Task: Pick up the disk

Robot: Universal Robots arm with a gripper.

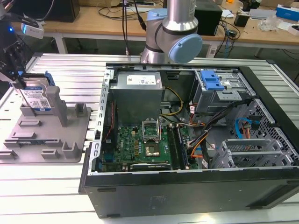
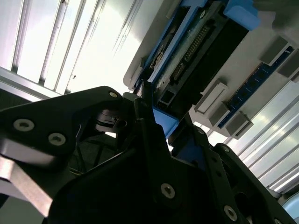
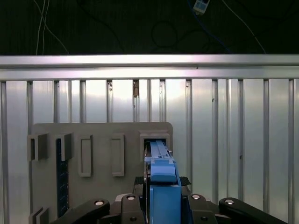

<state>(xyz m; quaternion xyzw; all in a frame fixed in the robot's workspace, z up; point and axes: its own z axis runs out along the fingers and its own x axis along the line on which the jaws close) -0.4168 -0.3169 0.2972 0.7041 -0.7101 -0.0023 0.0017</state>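
We note the slatted metal surface (image 1: 51,182) carrying an open computer case (image 1: 187,140) on the exterior view's right and a grey holder tray (image 1: 51,135) on the exterior view's left. The case holds a motherboard (image 1: 145,144), a power supply (image 1: 138,91), a blue-latched drive cage (image 1: 217,88) and loose cabling. The tray has several upright posts and slots; one slot holds a dark memory-type strip (image 3: 59,177) standing on its long edge, as the first wrist view shows.

The disk (image 1: 35,95) stands on edge at the far end of the tray, label facing the exterior camera, blue frame visible along its edges. The gripper (image 1: 18,77) sits at the disk's upper end. In both wrist views the dark fingers (image 2: 149,135) flank the blue frame closely and appear closed onto it.

Progress, our judgement: grasp looks made; the disk's lower edge seems at or near its slot, so the lift is not clearly done.
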